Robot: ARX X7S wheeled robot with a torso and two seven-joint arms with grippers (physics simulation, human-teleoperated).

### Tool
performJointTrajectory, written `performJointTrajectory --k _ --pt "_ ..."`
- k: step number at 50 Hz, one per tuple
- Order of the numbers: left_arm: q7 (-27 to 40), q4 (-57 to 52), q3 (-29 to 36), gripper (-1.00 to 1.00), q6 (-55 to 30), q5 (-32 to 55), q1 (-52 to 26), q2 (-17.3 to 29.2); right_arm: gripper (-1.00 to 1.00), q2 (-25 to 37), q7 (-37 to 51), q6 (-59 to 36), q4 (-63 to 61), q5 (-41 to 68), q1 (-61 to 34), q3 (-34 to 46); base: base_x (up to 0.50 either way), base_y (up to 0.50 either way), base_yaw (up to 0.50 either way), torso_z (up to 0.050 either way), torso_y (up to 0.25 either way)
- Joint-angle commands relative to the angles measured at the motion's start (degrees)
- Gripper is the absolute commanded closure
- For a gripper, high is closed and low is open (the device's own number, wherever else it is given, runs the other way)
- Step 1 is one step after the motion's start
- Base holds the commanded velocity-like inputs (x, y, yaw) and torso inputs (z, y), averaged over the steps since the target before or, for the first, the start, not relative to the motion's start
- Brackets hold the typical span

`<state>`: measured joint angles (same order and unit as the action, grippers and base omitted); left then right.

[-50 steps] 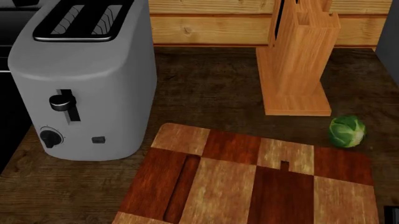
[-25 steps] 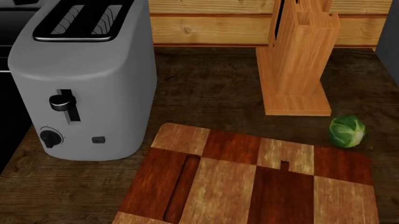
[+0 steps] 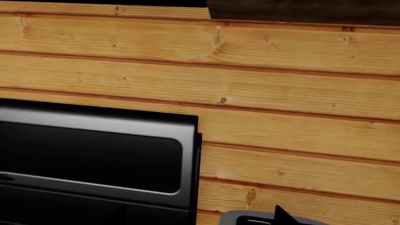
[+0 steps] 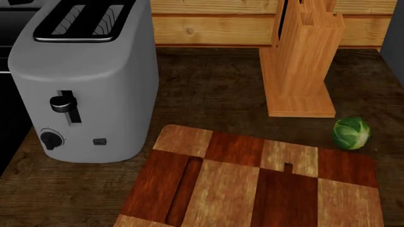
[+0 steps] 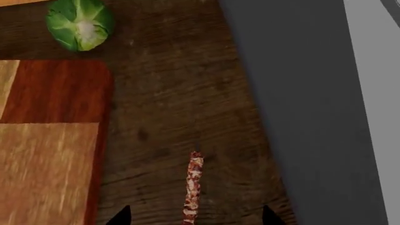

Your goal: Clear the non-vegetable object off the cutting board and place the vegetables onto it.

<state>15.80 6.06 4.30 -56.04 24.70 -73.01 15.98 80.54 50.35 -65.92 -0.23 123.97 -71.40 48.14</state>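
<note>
Meat strip (image 5: 193,186) lies on the dark counter (image 5: 181,108) right of the board (image 4: 252,179), already cleared off it. Right gripper (image 5: 195,216) hangs over the strip, jaws spread, empty. Sprout (image 4: 351,133) sits just off the board's far right corner. Onion unseen. Left jaws: cannot tell.

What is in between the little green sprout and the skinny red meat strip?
Only bare dark countertop lies between the Brussels sprout and the meat strip. The right wrist view shows it.
</note>
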Motion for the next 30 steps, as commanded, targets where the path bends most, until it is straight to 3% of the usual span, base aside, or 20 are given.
performJointTrajectory --k 1,11,20,26,30 --pt "0.14 -0.01 -0.67 -1.0 0.07 0.43 -0.03 0.44 -1.0 -1.01 3.19 -2.72 0.97 2.02 -3.4 -0.91 0.0 0.0 0.0 0.0 0.0" --pt "0.33 -0.27 -1.39 -1.0 -0.07 0.85 0.29 0.98 -1.0 -9.12 13.9 -12.5 5.27 8.23 -16.48 -0.08 0.0 0.0 0.0 0.0 0.0" --pt "0.49 0.01 -1.58 -1.0 -0.4 1.14 -0.56 1.03 -1.0 -15.77 15.94 -16.63 9.29 9.27 -23.47 1.66 0.0 0.0 0.0 0.0 0.0" --pt "0.47 0.3 -1.31 -1.0 -0.16 1.1 -0.57 1.01 -1.0 -20.83 13.4 -20.19 14.42 4.86 -27.28 1.64 0.0 0.0 0.0 0.0 0.0" --pt "0.48 0.59 -1.07 -1.0 0.12 0.99 -0.68 0.95 -1.0 -25.33 6.37 -22.89 18.93 -4.23 -29.05 0.16 0.0 0.0 0.0 0.0 0.0"
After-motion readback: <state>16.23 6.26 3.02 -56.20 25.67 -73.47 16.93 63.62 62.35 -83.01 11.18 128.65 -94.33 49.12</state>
